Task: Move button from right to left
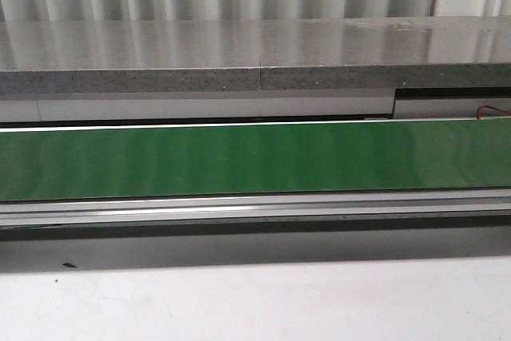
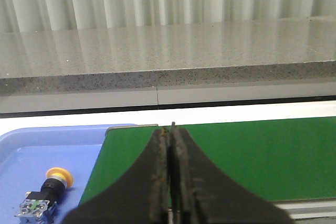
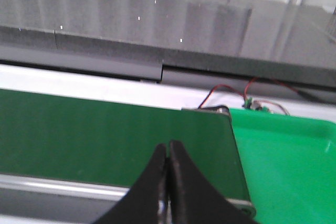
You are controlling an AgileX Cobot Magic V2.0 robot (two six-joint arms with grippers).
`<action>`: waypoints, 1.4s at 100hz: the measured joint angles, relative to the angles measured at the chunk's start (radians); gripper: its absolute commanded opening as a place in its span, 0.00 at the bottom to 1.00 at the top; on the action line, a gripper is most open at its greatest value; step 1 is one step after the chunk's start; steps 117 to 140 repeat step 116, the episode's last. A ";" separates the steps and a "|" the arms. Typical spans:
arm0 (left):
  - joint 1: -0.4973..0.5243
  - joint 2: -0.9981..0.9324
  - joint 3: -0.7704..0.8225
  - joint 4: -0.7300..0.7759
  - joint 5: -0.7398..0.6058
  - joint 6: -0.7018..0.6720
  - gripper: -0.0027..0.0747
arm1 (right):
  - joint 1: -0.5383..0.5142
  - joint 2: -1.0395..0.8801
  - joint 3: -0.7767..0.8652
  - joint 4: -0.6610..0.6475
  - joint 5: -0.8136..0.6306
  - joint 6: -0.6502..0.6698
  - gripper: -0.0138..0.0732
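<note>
I see the small push button with round yellow head, black collar and translucent contact block (image 2: 43, 196) lying on its side in the blue plastic tray (image 2: 31, 145), just beside the green conveyor belt (image 2: 252, 150). I judge it light, rigid, slippery at the head; I'd grip the boxy block. The left gripper (image 2: 170, 129) hangs over the belt with fingers pressed together and empty; so does the right gripper (image 3: 167, 148), near a green tray (image 3: 283, 156).

Button on the blue tray

The button (image 2: 46, 191), with yellow round head, black collar and translucent grey block, is laid on its side near the blue tray's (image 2: 31, 145) edge beside the belt.
</note>
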 measured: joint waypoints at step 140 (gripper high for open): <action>0.000 0.000 0.000 0.000 0.000 0.000 0.01 | -0.009 -0.189 0.191 -0.003 -0.092 0.036 0.08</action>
